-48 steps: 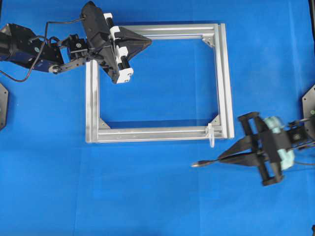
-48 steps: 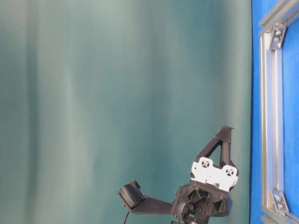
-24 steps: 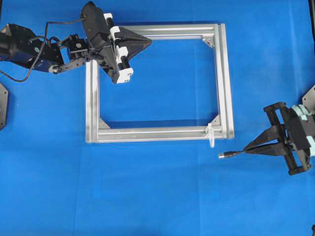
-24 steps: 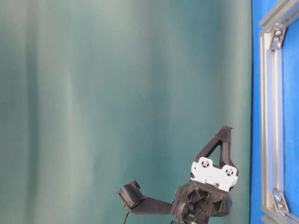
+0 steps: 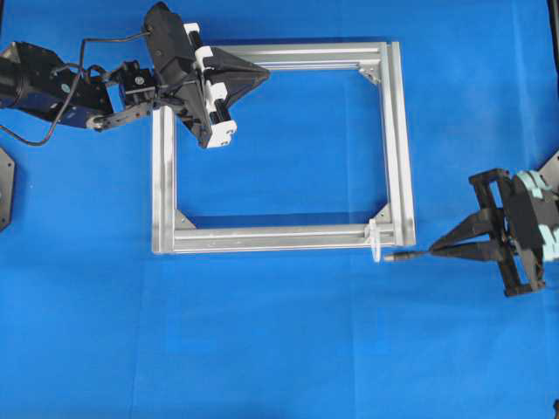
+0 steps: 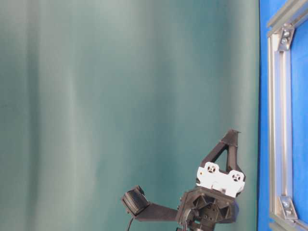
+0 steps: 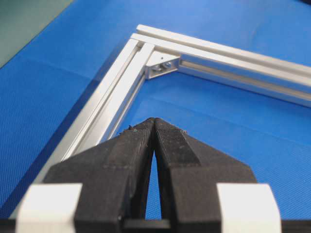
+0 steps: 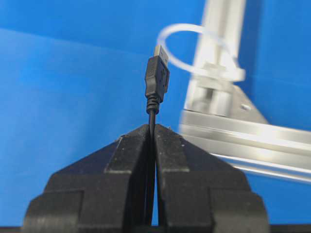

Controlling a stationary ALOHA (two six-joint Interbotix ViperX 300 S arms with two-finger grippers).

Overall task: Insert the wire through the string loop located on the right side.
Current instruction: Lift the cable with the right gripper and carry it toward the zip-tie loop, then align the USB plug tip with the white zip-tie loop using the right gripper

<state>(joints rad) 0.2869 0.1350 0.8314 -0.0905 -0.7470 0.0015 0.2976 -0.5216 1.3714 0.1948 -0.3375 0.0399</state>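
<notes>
My right gripper [image 5: 435, 252] is shut on the wire [image 5: 410, 255], a thin black cable ending in a dark plug with a metal tip [image 8: 157, 75]. The plug points left and its tip sits just right of the string loop [image 5: 375, 241], a small whitish ring on the silver frame's [image 5: 279, 236] near right corner. In the right wrist view the metal tip overlaps the left edge of the loop [image 8: 194, 48]; whether it is inside the ring I cannot tell. My left gripper [image 5: 265, 77] is shut on nothing, hovering over the frame's far left corner, fingertips [image 7: 146, 127] pressed together.
The rectangular aluminium frame lies flat on the blue mat, with triangular corner brackets [image 7: 163, 65] inside each corner. The left arm [image 5: 52, 83] stretches in from the far left. In the table-level view the left gripper [image 6: 231, 139] stands before a green backdrop beside the frame [image 6: 279, 120].
The right gripper, with the wire, swung from below the frame out to the right, then up and left, bringing the plug tip to the loop. The left arm has not moved.
</notes>
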